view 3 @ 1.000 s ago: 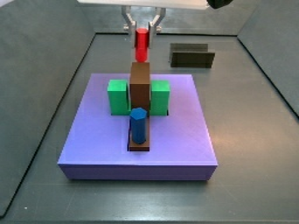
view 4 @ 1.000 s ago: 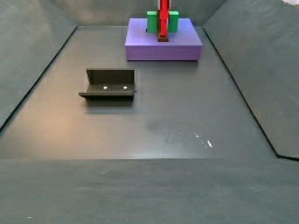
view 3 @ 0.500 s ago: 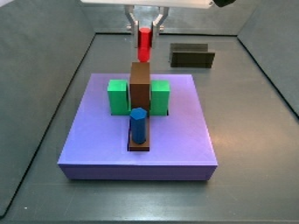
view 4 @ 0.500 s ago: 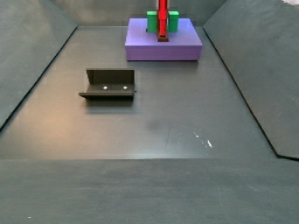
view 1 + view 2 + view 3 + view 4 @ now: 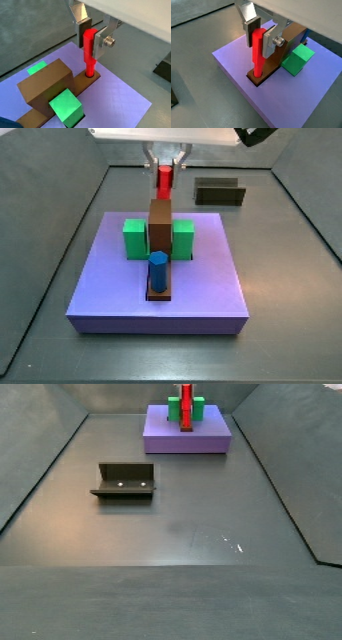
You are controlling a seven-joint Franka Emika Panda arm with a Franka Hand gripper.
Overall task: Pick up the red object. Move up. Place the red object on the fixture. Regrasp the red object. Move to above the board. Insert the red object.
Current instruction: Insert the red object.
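While gripper (image 5: 91,34) clamps the red object (image 5: 89,55) over the board (image 5: 241,62), its tip sits hidden in the slot; two green blocks (image 5: 135,238).

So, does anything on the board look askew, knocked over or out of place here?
Nothing stands out. The hand holds the red peg upright, its lower end in the brown slot on the purple board. The green blocks and blue cylinder stand straight.

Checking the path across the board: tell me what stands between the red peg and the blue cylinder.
The tall brown block, flanked by green blocks, stands between the red peg, held in the gripper, and the blue cylinder, in a side view.
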